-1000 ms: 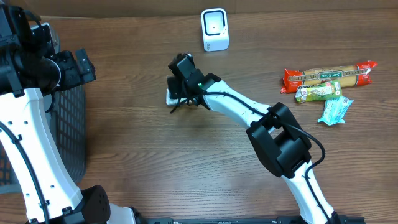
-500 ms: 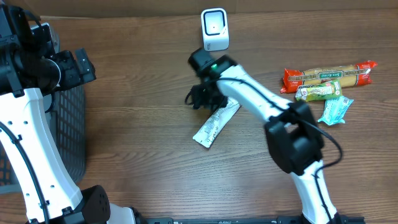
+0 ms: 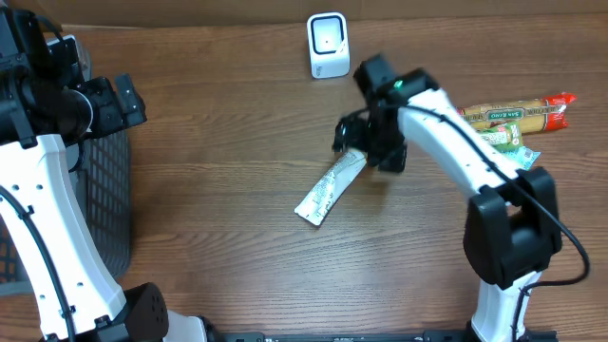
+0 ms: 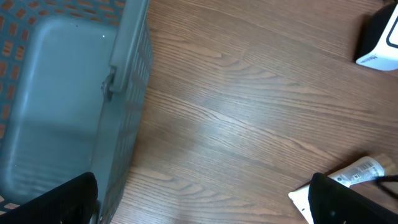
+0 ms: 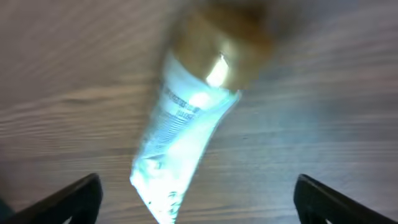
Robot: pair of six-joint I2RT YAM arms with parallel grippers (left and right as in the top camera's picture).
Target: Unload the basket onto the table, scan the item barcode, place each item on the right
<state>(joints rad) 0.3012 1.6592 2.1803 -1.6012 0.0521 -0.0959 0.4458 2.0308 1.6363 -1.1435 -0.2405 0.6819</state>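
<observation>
The item, a white tube (image 3: 329, 188) with a gold cap, lies flat on the wooden table, its cap end pointing up and right. My right gripper (image 3: 369, 147) hovers open over that cap end and holds nothing. The right wrist view shows the blurred tube (image 5: 180, 124) below, between the spread jaws of the right gripper (image 5: 199, 200), not touched by them. The white scanner (image 3: 328, 45) stands at the back of the table. My left gripper (image 3: 122, 103) hangs open at the far left over the basket; in its wrist view the left gripper (image 4: 202, 202) is empty, with the tube (image 4: 351, 176) at the right.
A grey mesh basket (image 3: 104, 199) stands at the table's left edge, also seen as the basket (image 4: 62, 93) under the left wrist. Packaged snacks lie at the right: a long red-ended pack (image 3: 503, 114), a green pack (image 3: 486, 140) and a teal pouch (image 3: 513, 169).
My right arm carried the tube rightward, set it on the table and let go. It has swung further right and the jaws have opened wide. The left arm has not moved.
</observation>
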